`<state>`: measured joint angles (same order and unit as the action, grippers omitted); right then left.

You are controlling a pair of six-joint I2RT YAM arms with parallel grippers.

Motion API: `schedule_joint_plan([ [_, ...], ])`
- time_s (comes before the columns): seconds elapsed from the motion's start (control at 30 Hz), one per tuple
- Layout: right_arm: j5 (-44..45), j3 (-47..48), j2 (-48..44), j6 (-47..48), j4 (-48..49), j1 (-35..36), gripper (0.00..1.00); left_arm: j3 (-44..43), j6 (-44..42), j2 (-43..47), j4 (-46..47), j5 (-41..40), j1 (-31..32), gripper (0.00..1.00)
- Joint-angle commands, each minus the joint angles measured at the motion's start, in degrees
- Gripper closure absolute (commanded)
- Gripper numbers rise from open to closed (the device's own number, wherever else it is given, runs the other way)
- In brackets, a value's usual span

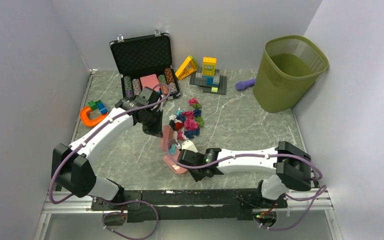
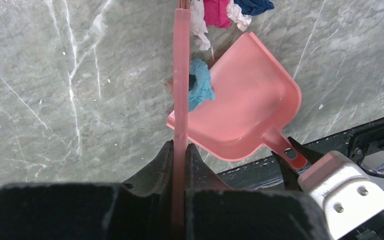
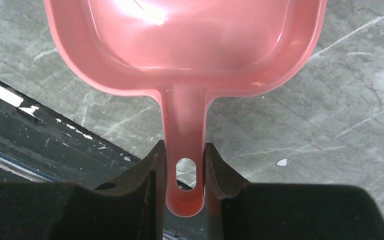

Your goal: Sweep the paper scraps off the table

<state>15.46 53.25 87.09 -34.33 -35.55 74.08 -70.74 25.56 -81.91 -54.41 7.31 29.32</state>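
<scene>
The paper scraps (image 1: pixel 190 120) lie in a loose pile of magenta, blue, green and white wads at mid table (image 1: pixel 250 125). My left gripper (image 1: pixel 155 129) is shut on a pink brush (image 1: pixel 167 137), seen edge-on in the left wrist view (image 2: pixel 181 75). A teal scrap (image 2: pixel 200 86) sits at the mouth of a pink dustpan (image 2: pixel 252 107), beside the brush. Magenta, white and blue scraps (image 2: pixel 215 12) lie just beyond. My right gripper (image 3: pixel 184 147) is shut on the dustpan's handle (image 3: pixel 184 125); the pan (image 3: pixel 180 45) looks empty there.
An open black case (image 1: pixel 142 57) with poker chips stands at the back. Building blocks (image 1: pixel 208 75), a yellow wedge (image 1: pixel 186 67) and a purple object (image 1: pixel 245 85) lie near it. A green basket (image 1: pixel 287 72) stands back right. An orange U-shaped toy (image 1: pixel 91 116) lies left.
</scene>
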Motion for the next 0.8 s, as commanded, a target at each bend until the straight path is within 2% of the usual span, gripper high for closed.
schedule_joint_plan([
  [0.0,-1.4,3.0,0.1,0.2,-3.6,0.3,1.00,-3.2,1.3,2.3,0.9,-2.5,0.7,1.00],
  [0.13,-3.8,1.7,-2.4,-1.1,-3.9,0.2,1.00,-5.5,0.3,3.7,-2.2,-7.1,0.7,1.00],
  [0.4,-6.9,-0.1,-4.8,-4.8,-6.4,-0.2,1.00,-10.8,-4.1,4.4,-5.9,-6.9,0.7,1.00],
  [0.53,-8.7,-0.6,-6.7,-4.5,-7.4,-3.8,1.00,-12.8,-6.1,3.8,-6.8,-12.9,0.2,1.00],
  [0.67,-11.2,-1.4,-9.5,-1.8,-9.9,-9.1,1.00,-16.2,-7.6,-1.1,-9.1,-19.4,-1.0,1.00],
  [0.77,-12.2,-1.9,-10.4,0.4,-11.6,-12.6,1.00,-18.1,-8.8,-4.6,-8.4,-20.1,-2.0,1.00],
])
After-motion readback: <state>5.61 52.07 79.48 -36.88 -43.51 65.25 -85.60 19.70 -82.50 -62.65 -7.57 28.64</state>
